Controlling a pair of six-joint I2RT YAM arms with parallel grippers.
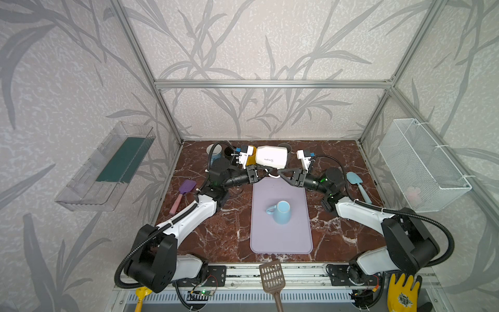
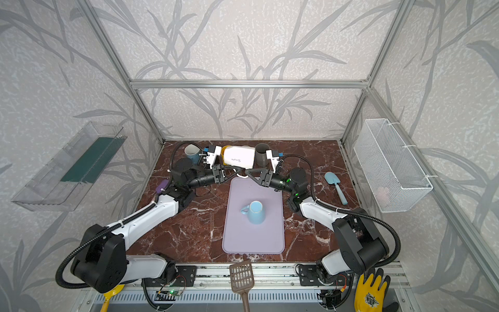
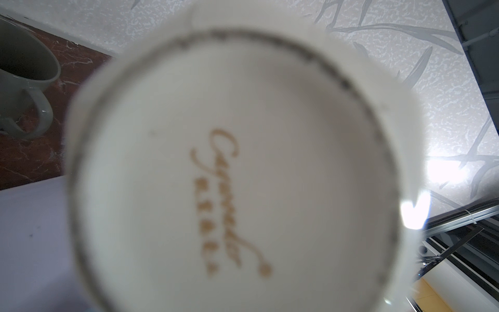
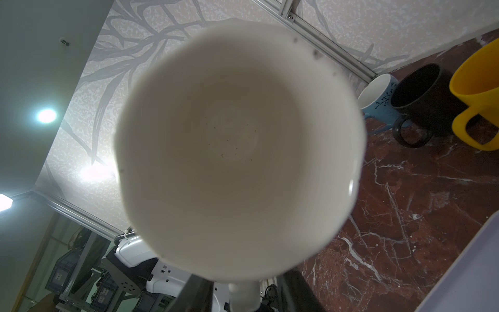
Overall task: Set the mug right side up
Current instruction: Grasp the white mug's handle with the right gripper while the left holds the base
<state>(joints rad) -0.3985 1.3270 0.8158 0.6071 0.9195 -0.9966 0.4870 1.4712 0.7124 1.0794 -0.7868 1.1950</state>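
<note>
The white mug [image 1: 271, 159] lies on its side in the upper middle of both top views, above the far edge of the lilac mat [image 1: 280, 243]; its base faces frame-left and its mouth frame-right, with the handle [image 1: 274, 176] hanging underneath. The left gripper [image 1: 266, 172] reaches in from the left beneath it, jaws narrow, seemingly gripping the mug at the handle side, though the contact itself is hidden. The right gripper [image 1: 280, 173] comes in from the right; in the right wrist view its dark fingers [image 4: 197, 294] stand either side of the handle with a slim gap on each side, so it is not clamped.

The mug fills both wrist views, blurred base in one and speckled inside in the other, and blocks most else. Behind it along the back wall stand a blue-and-white mug [image 1: 214, 152], a black mug [image 4: 426, 94], a yellow mug [image 4: 478, 81] and a grey mug [image 2: 261, 155], partly hidden by the wrists. Mid-mat, a pale blue mug [image 1: 282, 213] sits upside down, handle to the left, well clear of both arms.

On the marble table [image 1: 216, 237], a purple spatula [image 1: 186, 189] lies left and a blue scoop [image 1: 356, 183] right; a brown slotted turner [image 1: 272, 278] and a yellow glove [image 1: 402, 291] sit at the bottom edge.
</note>
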